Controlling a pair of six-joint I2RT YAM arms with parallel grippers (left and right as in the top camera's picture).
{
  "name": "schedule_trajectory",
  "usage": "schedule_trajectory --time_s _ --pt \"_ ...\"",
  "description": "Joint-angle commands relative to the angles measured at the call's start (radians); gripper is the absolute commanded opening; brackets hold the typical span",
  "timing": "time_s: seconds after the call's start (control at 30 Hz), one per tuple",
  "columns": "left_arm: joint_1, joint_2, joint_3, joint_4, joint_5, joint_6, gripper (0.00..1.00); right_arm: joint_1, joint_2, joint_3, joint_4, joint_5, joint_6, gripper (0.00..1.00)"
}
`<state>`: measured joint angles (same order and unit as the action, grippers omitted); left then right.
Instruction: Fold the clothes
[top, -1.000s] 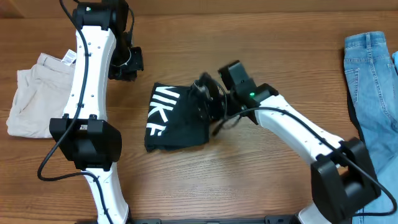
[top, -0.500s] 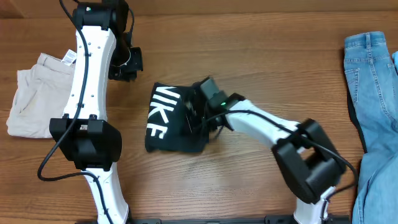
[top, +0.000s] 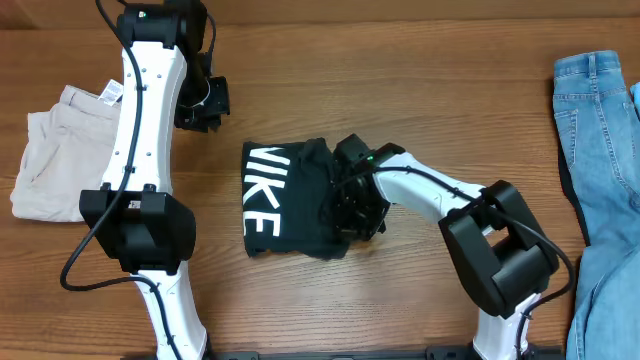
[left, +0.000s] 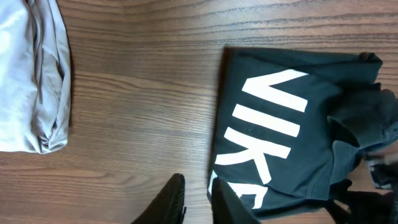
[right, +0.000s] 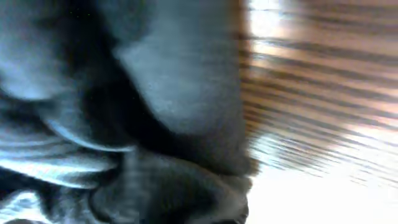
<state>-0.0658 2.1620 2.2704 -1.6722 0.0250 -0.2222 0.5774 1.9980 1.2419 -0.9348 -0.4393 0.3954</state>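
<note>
Looks mid-fold: right gripper (top: 355, 205) buried at 3 o'clock of the NIKE T-shirt (top: 285, 200), grip unreadable; left gripper (left: 198, 199) empty, slightly parted. Next probably needs that bunch smoothed.

- Overhead: looks straight down from high above, far enough to hold a wide part of the table (top: 400, 60) and the whole T-shirt (top: 300, 215).
- Left wrist: looks down past the left gripper (left: 198, 183) from a moderate height; shares the T-shirt lettering and the beige shorts (left: 31, 81) with overhead.
- Right wrist: sits almost against the T-shirt, blurred; shares only that cloth and a strip of table.
</note>
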Motion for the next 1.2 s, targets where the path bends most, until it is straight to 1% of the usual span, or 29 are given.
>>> schedule_trajectory --time_s 0.0,0.07,0.13,0.23,0.27,0.33,0.37,0.4,0.47,0.57,0.7,0.77,0.87,1.03,1.1,1.17 --pt "-0.006 -0.017 0.014 0.002 -0.007 0.025 0.21 -0.058 -0.083 0.027 -0.018 0.054 -0.011 0.04" --pt "-0.007 -0.017 0.014 0.006 -0.007 0.025 0.22 -0.082 -0.119 0.039 0.003 -0.027 -0.057 0.04" --pt "-0.006 -0.017 0.014 0.008 -0.007 0.025 0.22 -0.1 -0.155 0.048 0.066 -0.173 -0.125 0.04" --pt "-0.006 -0.017 0.014 0.008 -0.006 0.025 0.23 -0.107 -0.189 0.05 0.317 -0.394 -0.126 0.04" --pt "-0.006 -0.017 0.014 0.008 -0.006 0.025 0.24 -0.101 -0.189 0.049 0.38 -0.407 -0.105 0.04" --pt "-0.007 -0.017 0.014 0.008 -0.006 0.024 0.25 -0.077 -0.186 0.047 0.539 -0.36 -0.02 0.04" --pt "-0.008 -0.017 0.014 0.008 -0.005 0.024 0.24 -0.056 -0.183 0.047 0.607 -0.304 0.004 0.04" --pt "-0.008 -0.017 0.014 0.008 -0.005 0.023 0.25 -0.037 -0.178 0.047 0.65 -0.243 0.02 0.04" --pt "-0.009 -0.017 0.014 0.007 0.003 0.021 0.25 0.014 -0.156 0.047 0.7 -0.061 0.059 0.04" --pt "-0.009 -0.017 0.014 0.004 0.01 0.016 0.24 0.065 -0.106 0.047 0.711 0.09 0.088 0.04" --pt "-0.009 -0.017 0.014 -0.002 0.021 0.016 0.24 0.09 0.003 0.047 0.702 0.223 0.112 0.04" --pt "-0.01 -0.017 0.014 -0.009 0.021 0.016 0.24 0.069 0.042 0.047 0.684 0.309 0.111 0.04" --pt "-0.01 -0.017 0.014 -0.018 0.02 0.017 0.24 0.001 0.046 0.049 0.639 0.411 0.111 0.04" --pt "-0.009 -0.017 0.014 -0.017 0.02 0.017 0.24 -0.161 0.044 0.075 0.536 0.386 0.111 0.04" --pt "-0.009 -0.017 0.014 -0.014 0.019 0.017 0.24 -0.22 0.042 0.086 0.502 0.294 0.098 0.04" --pt "-0.009 -0.017 0.014 -0.006 0.019 0.017 0.24 -0.272 0.033 0.088 0.505 0.112 0.026 0.04"
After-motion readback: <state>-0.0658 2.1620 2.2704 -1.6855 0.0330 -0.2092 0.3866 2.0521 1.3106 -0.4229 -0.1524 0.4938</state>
